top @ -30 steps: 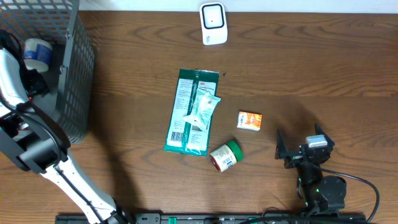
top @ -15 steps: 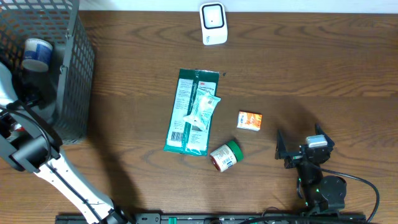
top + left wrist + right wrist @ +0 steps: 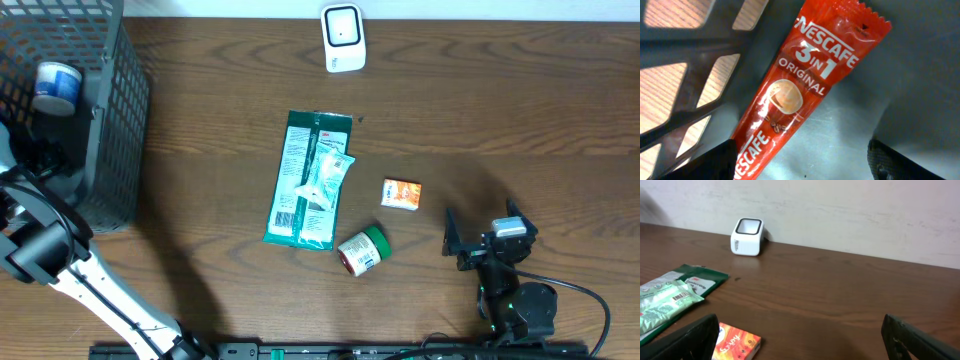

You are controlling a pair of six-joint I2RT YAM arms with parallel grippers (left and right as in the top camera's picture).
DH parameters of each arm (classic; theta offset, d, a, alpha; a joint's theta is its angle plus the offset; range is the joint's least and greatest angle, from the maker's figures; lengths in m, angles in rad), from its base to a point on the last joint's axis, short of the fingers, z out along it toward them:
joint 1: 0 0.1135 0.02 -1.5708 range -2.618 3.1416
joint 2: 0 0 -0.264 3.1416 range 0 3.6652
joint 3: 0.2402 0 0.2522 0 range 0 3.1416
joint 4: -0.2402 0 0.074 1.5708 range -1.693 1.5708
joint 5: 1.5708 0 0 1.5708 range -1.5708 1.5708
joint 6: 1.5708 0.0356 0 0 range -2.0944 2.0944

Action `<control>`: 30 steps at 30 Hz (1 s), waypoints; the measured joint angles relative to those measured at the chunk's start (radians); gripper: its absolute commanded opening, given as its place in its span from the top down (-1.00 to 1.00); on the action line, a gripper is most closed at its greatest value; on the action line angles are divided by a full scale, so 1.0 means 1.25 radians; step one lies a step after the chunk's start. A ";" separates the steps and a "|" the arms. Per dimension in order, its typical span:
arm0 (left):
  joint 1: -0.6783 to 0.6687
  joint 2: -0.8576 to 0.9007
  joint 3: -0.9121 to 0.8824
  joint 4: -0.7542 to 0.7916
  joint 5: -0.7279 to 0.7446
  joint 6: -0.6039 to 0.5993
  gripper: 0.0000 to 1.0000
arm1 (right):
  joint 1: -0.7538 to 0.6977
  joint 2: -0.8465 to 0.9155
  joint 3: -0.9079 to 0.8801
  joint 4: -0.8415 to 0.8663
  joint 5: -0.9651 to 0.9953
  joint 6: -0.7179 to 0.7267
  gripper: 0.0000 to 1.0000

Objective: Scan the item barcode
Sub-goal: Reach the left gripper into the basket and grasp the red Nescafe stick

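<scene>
A red Nescafe 3-in-1 sachet (image 3: 800,90) lies flat on the grey floor of the mesh basket (image 3: 120,120), filling the left wrist view. My left gripper (image 3: 805,162) hangs over it inside the basket, jaws wide open; the sachet's lower end lies just inside the left finger (image 3: 710,162), not pinched. The white barcode scanner (image 3: 343,38) stands at the table's far edge, also small in the right wrist view (image 3: 747,236). My right gripper (image 3: 800,340) rests open and empty at the front right (image 3: 480,240).
A white and blue tub (image 3: 57,85) sits in the basket. Mid-table lie a green packet (image 3: 300,180) with a pale pouch (image 3: 328,172) on it, an orange box (image 3: 401,194) and a green-lidded jar (image 3: 362,250).
My left arm has drawn back toward the table's front-left, and its jaws have spread wider. The right arm and the items on the table have not moved.
</scene>
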 measured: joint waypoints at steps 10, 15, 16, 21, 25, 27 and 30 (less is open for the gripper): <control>0.017 -0.006 -0.006 -0.009 0.159 0.019 -0.15 | 0.000 0.000 0.000 0.000 0.000 0.000 -0.99; 0.016 -0.010 -0.007 -0.019 0.210 0.031 -0.16 | 0.000 0.000 0.000 0.000 0.000 0.000 -0.99; 0.016 -0.012 -0.009 -0.018 0.219 0.033 -0.09 | 0.000 0.000 0.000 0.000 0.000 0.000 -0.99; 0.017 -0.015 -0.017 -0.016 0.245 0.039 0.74 | 0.000 0.000 0.000 0.000 0.000 0.000 -0.99; 0.017 -0.014 -0.022 -0.020 0.264 0.038 0.85 | 0.000 0.000 0.000 0.000 0.000 0.000 -0.99; 0.017 -0.015 -0.022 -0.020 0.267 0.034 0.86 | 0.000 0.000 0.000 0.000 0.000 0.000 -0.99; 0.017 -0.018 -0.022 -0.019 0.268 0.010 0.85 | 0.000 0.000 0.000 0.000 0.000 0.000 -0.99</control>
